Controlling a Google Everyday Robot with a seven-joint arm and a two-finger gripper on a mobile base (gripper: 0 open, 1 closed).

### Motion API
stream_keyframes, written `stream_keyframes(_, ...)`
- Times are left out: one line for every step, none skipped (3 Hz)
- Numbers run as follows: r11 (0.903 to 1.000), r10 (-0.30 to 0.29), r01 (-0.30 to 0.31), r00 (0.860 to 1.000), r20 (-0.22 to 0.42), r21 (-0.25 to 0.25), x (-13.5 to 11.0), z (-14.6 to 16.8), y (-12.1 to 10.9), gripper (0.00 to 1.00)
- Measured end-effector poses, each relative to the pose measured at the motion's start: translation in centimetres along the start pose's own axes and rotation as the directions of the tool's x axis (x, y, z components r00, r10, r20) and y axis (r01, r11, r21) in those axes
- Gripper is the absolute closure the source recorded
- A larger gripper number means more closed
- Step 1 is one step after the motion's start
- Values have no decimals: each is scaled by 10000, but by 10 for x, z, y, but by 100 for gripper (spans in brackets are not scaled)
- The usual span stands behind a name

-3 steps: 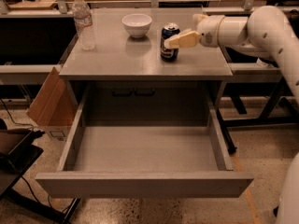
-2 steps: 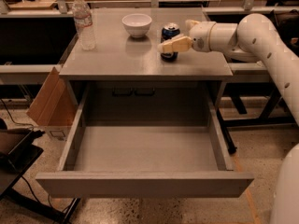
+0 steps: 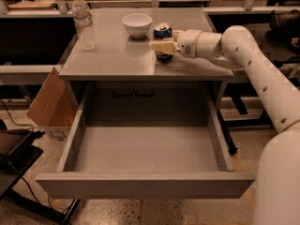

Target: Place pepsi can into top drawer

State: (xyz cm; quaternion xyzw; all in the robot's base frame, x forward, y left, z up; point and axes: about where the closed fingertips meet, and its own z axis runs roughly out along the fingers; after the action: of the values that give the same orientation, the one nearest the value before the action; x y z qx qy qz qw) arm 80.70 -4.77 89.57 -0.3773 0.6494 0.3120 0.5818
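Blue-and-black pepsi can [image 3: 162,31], silver top: stands upright on the grey table [image 3: 112,57], nearer the front edge and right of centre, long axis vertical. White bowl [image 3: 137,23]: just beside the can on its left, apart from it as far as I can see. Gripper [image 3: 164,40]: mine, cream-coloured, reaching in level from the table's right edge, set about the can's middle so that part of it crosses the can's front face; the can lies directly at it rather than off to any side. Whether I have it clamped or merely bracket it, I cannot tell. Arm [image 3: 243,50]: white, the only one, sweeping in from the right. Top drawer [image 3: 140,184]: grey metal, pulled fully out below the table's front edge, floor bare; it lies forward of and lower than the can, so I judge the coming move to be a lift, a carry over the front edge and a descent. Clear water bottle [image 3: 84,22]: upright by the left edge, well apart. Writing: white marks on the can and the bottle's label are not legible.
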Motion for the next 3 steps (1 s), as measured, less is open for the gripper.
stream_keyframes(10000, 6, -6, 10000, -12, -34, 0, 2, 2, 72)
stream_keyframes(10000, 14, -14, 10000, -9, -85, 1, 6, 3, 96)
stream_keyframes(9995, -122, 121, 9999, -42, -296, -7, 9, 13, 100)
